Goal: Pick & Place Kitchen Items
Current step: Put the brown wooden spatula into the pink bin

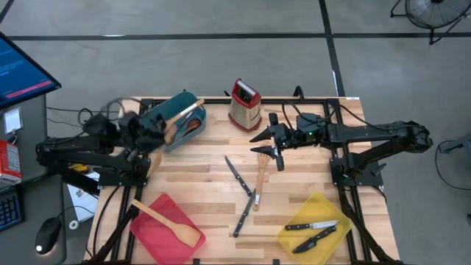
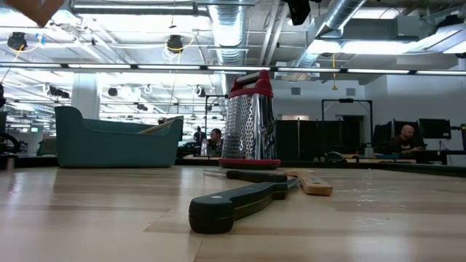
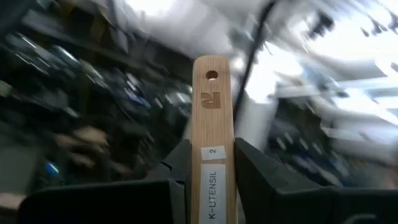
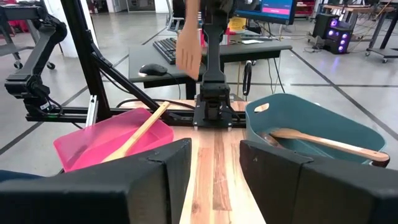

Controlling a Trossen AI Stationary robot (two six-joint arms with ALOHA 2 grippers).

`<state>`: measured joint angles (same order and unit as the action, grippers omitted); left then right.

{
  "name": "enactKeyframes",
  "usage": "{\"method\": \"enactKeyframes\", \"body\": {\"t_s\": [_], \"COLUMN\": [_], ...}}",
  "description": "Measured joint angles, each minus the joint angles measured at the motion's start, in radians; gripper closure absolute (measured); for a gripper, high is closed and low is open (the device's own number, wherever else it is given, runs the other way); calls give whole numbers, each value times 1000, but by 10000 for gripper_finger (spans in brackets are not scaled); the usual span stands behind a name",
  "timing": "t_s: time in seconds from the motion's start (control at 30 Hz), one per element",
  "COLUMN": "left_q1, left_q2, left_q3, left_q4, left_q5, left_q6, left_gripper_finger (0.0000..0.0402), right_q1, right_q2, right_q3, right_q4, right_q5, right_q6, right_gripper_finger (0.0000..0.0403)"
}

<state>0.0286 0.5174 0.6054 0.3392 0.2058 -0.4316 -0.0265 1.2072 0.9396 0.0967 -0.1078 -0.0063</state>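
- Five utensils look sorted, going by the overhead view, and a sixth is in hand. At the far left the left gripper (image 3: 211,155) is clamped on the handle of a light wooden utensil (image 3: 211,106). It holds it in the air just beside the teal bin (image 1: 163,112). I judge this one is on its way to a bin, but it has not been set down.
- The teal bin, at the table's back left, holds what look like two wooden spoons (image 1: 191,125), one light and one darker.
- The red bin (image 1: 151,234), at the front left, holds one light wooden spatula (image 1: 171,221), lying across it.
- The table's middle is what is left. At least two black-handled knives (image 1: 237,175) lie loose on the boards, and a slotted wooden spatula (image 1: 261,174) lies touching or crossing one of them. I cannot tell whether a third slim piece lies in that cluster.
- The red-topped grater (image 1: 244,104) stands upright at the back, apart from the bins.
- The right gripper (image 1: 277,146) hovers over the head end of the slotted spatula. Its fingers are parted with only bare table between them, so it carries nothing. That spatula seems its likely next pick.
- The yellow bin (image 1: 291,234), at the front right, holds two black-handled knives (image 1: 315,231).
- Overall this looks well past halfway, with one piece to drop and roughly three to collect.
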Motion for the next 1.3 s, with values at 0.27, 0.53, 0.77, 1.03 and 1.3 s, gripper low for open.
{"method": "enactKeyframes", "body": {"t_s": [0.27, 0.53, 0.77, 1.03, 1.3], "left_q1": [-44, -129, -245, -398, -506], "left_q2": [79, 159, 222, 267, 332], "left_q3": [-58, -137, -148, -148, -148], "left_q4": [-9, 4, 77, 127, 126], "left_q5": [213, 168, 30, -296, -505], "left_q6": [-90, -335, -420, -359, -423], "left_gripper_finger": [332, 331, 329, 333, 332], "right_q1": [0, 0, 0, 0, 8], "right_q2": [0, 0, 0, 0, 0], "right_q3": [0, 0, 0, 0, 0], "right_q4": [0, 0, 0, -12, -23], "right_q5": [0, 0, 0, 0, 0], "right_q6": [8, 8, 8, 27, 34], "right_gripper_finger": [255, 255, 255, 255, 255]}}
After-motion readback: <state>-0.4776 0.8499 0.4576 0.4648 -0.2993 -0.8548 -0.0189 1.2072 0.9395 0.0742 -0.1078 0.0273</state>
